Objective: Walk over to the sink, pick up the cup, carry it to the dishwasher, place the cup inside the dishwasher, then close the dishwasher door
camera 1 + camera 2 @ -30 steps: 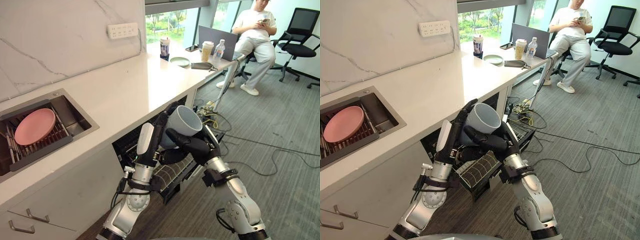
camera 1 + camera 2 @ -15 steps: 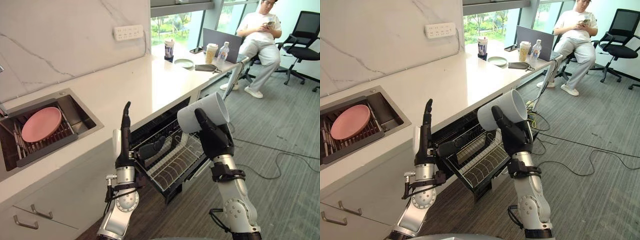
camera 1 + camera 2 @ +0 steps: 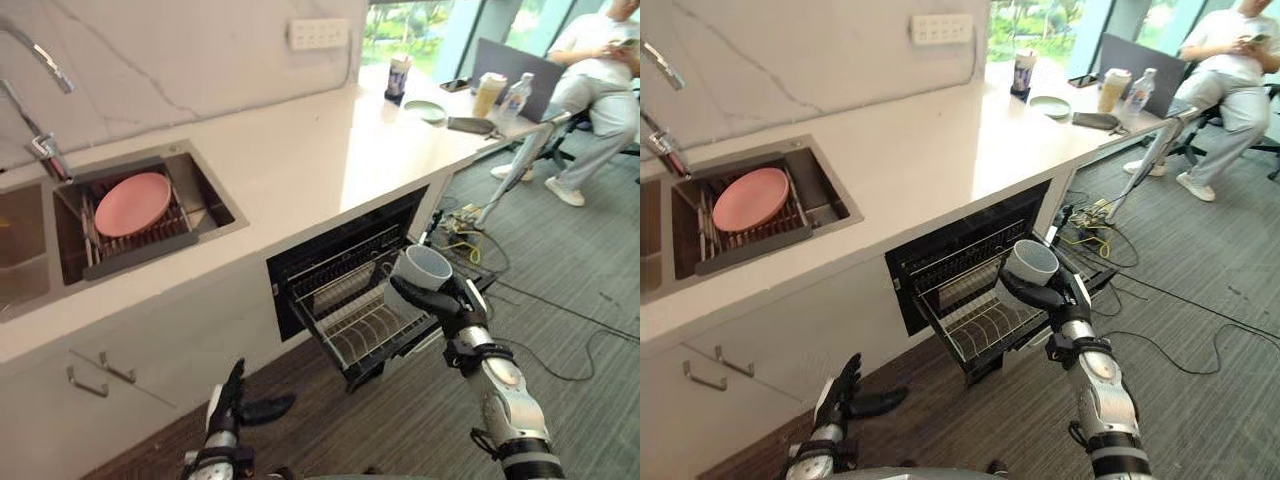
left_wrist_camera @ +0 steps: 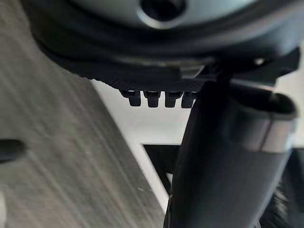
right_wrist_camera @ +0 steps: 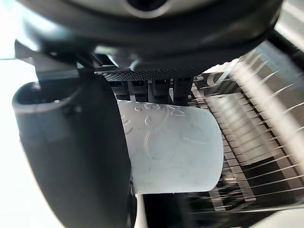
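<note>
The pale cup is in the right hand, whose thumb and fingers are curled tight round its side. Its round mouth faces up. The cup hangs over the right part of the pulled-out wire rack of the open dishwasher, under the smooth white counter. The right wrist view adds raised swirls on the cup's wall and the rack's thin shiny wires. The left hand is below the counter top, fingers straight and apart. A round pink plate lies in the metal sink.
</note>
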You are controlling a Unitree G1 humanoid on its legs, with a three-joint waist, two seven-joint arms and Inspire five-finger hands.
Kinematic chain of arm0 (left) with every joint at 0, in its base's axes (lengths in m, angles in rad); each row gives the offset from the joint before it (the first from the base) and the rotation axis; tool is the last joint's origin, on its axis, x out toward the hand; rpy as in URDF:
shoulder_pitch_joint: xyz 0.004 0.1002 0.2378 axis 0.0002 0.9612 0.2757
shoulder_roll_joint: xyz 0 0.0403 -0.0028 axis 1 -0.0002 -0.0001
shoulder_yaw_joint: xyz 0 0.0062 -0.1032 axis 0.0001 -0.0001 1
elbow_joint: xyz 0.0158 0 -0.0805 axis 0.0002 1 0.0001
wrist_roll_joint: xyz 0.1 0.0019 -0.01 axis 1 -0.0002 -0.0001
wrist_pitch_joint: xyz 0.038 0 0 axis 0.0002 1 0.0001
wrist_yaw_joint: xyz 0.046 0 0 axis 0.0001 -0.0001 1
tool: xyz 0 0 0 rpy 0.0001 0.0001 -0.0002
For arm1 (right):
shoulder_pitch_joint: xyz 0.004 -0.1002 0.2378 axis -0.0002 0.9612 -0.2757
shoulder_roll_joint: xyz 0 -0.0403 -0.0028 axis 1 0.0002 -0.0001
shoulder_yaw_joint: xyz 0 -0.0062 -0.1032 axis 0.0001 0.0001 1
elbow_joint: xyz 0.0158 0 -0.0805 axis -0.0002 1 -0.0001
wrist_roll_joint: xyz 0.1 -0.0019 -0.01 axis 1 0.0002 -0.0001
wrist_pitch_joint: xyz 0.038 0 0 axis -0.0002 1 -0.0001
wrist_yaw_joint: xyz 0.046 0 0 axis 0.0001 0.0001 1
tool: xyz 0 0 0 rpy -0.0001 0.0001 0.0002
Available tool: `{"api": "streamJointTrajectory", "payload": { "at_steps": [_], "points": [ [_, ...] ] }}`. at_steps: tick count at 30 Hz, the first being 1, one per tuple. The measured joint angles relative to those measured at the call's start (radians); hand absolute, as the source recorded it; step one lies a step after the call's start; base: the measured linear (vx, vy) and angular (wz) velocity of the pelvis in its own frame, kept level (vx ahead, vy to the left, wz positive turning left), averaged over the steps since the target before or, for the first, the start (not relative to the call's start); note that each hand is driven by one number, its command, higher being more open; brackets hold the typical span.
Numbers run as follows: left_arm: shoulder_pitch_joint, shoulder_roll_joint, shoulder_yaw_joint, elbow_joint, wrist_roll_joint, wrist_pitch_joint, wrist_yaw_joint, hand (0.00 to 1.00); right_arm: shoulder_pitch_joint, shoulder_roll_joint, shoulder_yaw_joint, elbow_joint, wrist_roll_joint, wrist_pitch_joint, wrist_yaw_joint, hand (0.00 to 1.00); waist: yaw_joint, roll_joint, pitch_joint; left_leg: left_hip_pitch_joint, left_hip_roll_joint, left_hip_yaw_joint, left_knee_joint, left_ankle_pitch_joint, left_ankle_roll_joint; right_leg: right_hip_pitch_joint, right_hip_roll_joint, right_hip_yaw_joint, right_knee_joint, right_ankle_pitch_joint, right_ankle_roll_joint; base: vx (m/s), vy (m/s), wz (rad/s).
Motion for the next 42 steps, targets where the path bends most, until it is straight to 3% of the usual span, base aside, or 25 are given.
{"api": "streamJointTrajectory", "payload": {
  "at_steps": [4,10,13,17,22,23,32,36,39,42],
  "points": [
    [-0.012,0.025,0.039,0.012,-0.034,0.0,-0.004,1.0,-0.238,-0.079,0.094,0.238,-0.081,0.056,-0.001,0.0,0.064,0.006,0.091,-0.061,-0.007,-0.049,0.004,0.031,0.007,-0.032,-0.006,-0.051,0.003,0.016,-0.005,-0.11,0.002,0.4],
    [-0.117,0.026,0.032,-0.044,-0.045,-0.008,-0.048,1.0,-0.625,-0.178,0.186,0.482,-0.084,0.065,0.051,0.0,0.136,0.026,0.241,-0.177,-0.007,-0.1,0.033,0.062,0.008,-0.113,-0.007,-0.103,0.018,0.036,-0.019,-0.09,0.017,0.27],
    [-0.146,0.034,0.015,-0.085,-0.056,-0.013,-0.071,1.0,-0.742,-0.215,0.187,0.603,-0.086,0.066,0.078,0.0,0.168,0.038,0.292,-0.222,-0.007,-0.123,0.048,0.071,0.01,-0.138,-0.007,-0.127,0.021,0.038,-0.021,-0.03,0.015,0.21],
    [-0.156,0.041,0.011,-0.113,-0.076,-0.01,-0.084,1.0,-0.796,-0.219,0.187,0.71,-0.123,0.072,0.091,0.0,0.186,0.042,0.324,-0.26,-0.007,-0.148,0.061,0.071,0.009,-0.157,-0.006,-0.154,0.023,0.038,-0.021,0.02,0.014,0.22],
    [-0.16,0.062,-0.027,-0.127,-0.136,0.018,-0.097,1.0,-0.866,-0.235,0.16,0.783,-0.169,0.136,0.086,0.0,0.201,0.062,0.342,-0.309,-0.007,-0.155,0.075,0.071,0.01,-0.207,-0.007,-0.163,0.047,0.037,-0.023,-0.01,0.037,0.03],
    [-0.162,0.063,-0.035,-0.127,-0.146,0.027,-0.102,1.0,-0.874,-0.247,0.138,0.795,-0.17,0.146,0.086,1.0,0.208,0.071,0.347,-0.315,-0.007,-0.155,0.076,0.071,0.01,-0.216,-0.008,-0.165,0.055,0.034,-0.027,-0.02,0.033,0.0],
    [-0.163,0.065,-0.074,-0.13,-0.173,0.048,-0.108,1.0,-0.892,-0.261,0.124,0.805,-0.166,0.161,0.109,1.0,0.214,0.08,0.352,-0.327,0.0,-0.157,0.077,0.075,0.006,-0.231,-0.007,-0.175,0.07,0.023,-0.042,0.0,0.0,0.0],
    [-0.163,0.065,-0.081,-0.148,-0.183,0.064,-0.11,1.0,-0.899,-0.267,0.124,0.788,-0.156,0.138,0.114,1.0,0.207,0.079,0.352,-0.308,0.004,-0.152,0.076,0.074,0.005,-0.216,-0.004,-0.17,0.07,0.023,-0.042,0.0,0.013,-0.04],
    [-0.162,0.066,-0.081,-0.148,-0.183,0.077,-0.11,1.0,-0.85,-0.278,0.124,0.672,-0.132,0.121,0.128,1.0,0.195,0.076,0.351,-0.262,0.007,-0.142,0.063,0.072,0.003,-0.178,0.001,-0.157,0.069,0.022,-0.042,0.01,0.018,-0.1],
    [-0.154,0.068,-0.061,-0.139,-0.18,0.089,-0.108,1.0,-0.716,-0.286,0.124,0.461,-0.106,0.092,0.142,1.0,0.184,0.036,0.327,-0.223,0.012,-0.116,0.044,0.069,-0.001,-0.158,0.002,-0.139,0.066,0.012,-0.044,0.02,0.013,-0.19]
  ]
}}
